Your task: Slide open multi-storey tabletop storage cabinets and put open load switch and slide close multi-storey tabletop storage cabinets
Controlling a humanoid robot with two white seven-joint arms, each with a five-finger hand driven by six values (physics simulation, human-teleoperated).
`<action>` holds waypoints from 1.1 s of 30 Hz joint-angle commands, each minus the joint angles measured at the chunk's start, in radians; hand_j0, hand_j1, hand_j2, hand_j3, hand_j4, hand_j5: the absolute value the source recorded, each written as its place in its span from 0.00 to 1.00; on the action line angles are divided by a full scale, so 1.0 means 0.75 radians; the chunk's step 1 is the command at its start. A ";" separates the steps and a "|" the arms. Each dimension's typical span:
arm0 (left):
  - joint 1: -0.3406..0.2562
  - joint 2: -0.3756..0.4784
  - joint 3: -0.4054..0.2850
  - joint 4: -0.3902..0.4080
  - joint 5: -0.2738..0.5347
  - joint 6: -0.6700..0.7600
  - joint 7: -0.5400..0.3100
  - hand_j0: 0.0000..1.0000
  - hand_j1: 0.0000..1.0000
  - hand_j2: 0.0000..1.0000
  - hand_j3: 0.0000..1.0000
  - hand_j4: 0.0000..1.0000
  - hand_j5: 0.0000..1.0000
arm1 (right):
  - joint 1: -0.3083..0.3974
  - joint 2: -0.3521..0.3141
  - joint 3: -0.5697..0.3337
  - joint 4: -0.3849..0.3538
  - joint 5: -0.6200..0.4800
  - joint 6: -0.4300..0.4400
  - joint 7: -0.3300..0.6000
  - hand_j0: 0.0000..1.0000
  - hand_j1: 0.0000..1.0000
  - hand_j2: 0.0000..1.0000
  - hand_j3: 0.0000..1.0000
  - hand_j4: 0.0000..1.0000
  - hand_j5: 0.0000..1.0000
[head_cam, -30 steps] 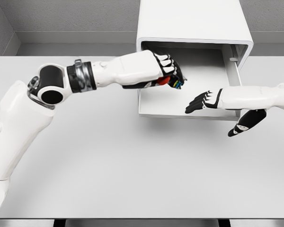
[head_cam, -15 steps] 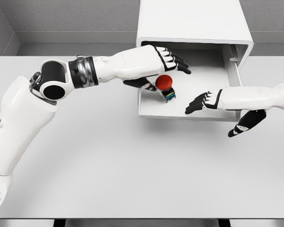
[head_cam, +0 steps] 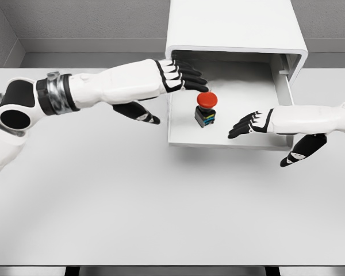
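Head view: the switch (head_cam: 206,110) is seen standing in the open drawer (head_cam: 218,137), released; left hand (head_cam: 171,83) and right hand (head_cam: 259,129) are spread, nothing held.

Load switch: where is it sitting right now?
The load switch stands upright in the open drawer, between the left hand and right hand, held by neither.

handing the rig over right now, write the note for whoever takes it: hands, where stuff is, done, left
Left hand: open, holding nothing, over the drawer's left edge.
Right hand: open, empty, above the drawer's front right part.
Switch: red button up, standing upright inside the open drawer of the white cabinet at the back of the table.
Done: drawer slid open, switch placed inside.
Left: push the drawer shut; the right hand looks nearest to the drawer front.
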 commanded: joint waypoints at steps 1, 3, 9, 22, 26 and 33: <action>0.020 0.334 0.000 -0.098 0.229 0.004 0.003 1.00 1.00 1.00 1.00 1.00 1.00 | 0.000 0.016 -0.001 0.000 -0.006 0.004 -0.001 1.00 1.00 1.00 1.00 1.00 1.00; 0.084 0.461 0.000 -0.094 0.243 0.004 0.005 1.00 1.00 1.00 1.00 1.00 1.00 | 0.002 0.045 -0.001 0.000 -0.006 0.004 -0.001 1.00 1.00 1.00 1.00 1.00 1.00; 0.125 0.496 0.006 -0.022 0.233 0.004 0.005 1.00 1.00 1.00 1.00 1.00 1.00 | 0.002 0.074 -0.003 0.002 -0.006 0.004 -0.001 1.00 1.00 1.00 1.00 1.00 1.00; 0.133 0.492 0.012 -0.022 0.235 0.004 -0.007 1.00 1.00 1.00 1.00 1.00 1.00 | -0.016 0.117 -0.020 0.012 0.149 0.004 -0.001 1.00 1.00 1.00 1.00 1.00 1.00; 0.133 0.490 0.012 -0.022 0.235 0.004 -0.007 1.00 1.00 1.00 1.00 1.00 1.00 | -0.018 0.119 -0.036 0.014 0.167 0.004 -0.001 1.00 1.00 1.00 1.00 1.00 1.00; 0.149 0.490 0.006 -0.022 0.233 0.004 -0.007 1.00 1.00 1.00 1.00 1.00 1.00 | -0.031 0.145 -0.059 0.020 0.208 0.004 -0.001 1.00 1.00 1.00 1.00 1.00 1.00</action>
